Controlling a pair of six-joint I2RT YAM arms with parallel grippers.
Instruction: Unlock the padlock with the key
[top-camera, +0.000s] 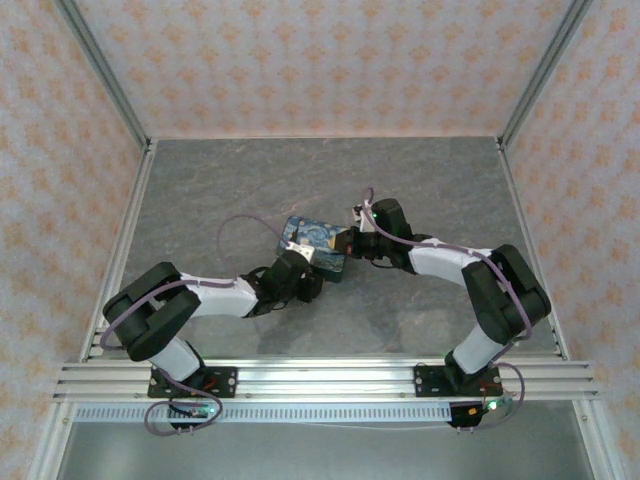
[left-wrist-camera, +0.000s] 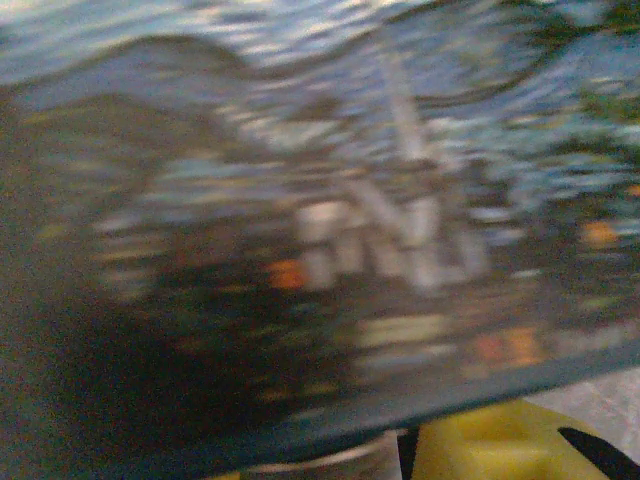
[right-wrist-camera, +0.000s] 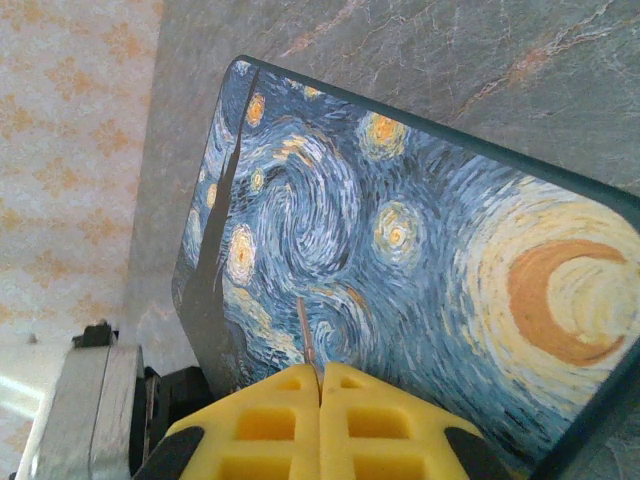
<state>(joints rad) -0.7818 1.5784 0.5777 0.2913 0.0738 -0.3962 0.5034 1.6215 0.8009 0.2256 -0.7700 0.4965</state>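
My right gripper (right-wrist-camera: 320, 376) is shut on the key (right-wrist-camera: 307, 335), whose thin metal blade sticks out between the yellow fingers (right-wrist-camera: 390, 420). The blade points at the lid of the starry-night box (right-wrist-camera: 420, 250). In the top view the right gripper (top-camera: 352, 243) sits at the box's (top-camera: 318, 240) right end. My left gripper (top-camera: 303, 268) is part open at the box's near left side. The left wrist view is a blurred close-up of the picture on the box's lid (left-wrist-camera: 300, 200), with one yellow finger (left-wrist-camera: 500, 445) at the bottom edge. The padlock is hidden from me.
The box lies mid-table on the grey stone-patterned surface (top-camera: 230, 190). Patterned walls and metal frame posts (top-camera: 105, 75) enclose the table. The aluminium rail (top-camera: 330, 378) carrying both arm bases runs along the near edge.
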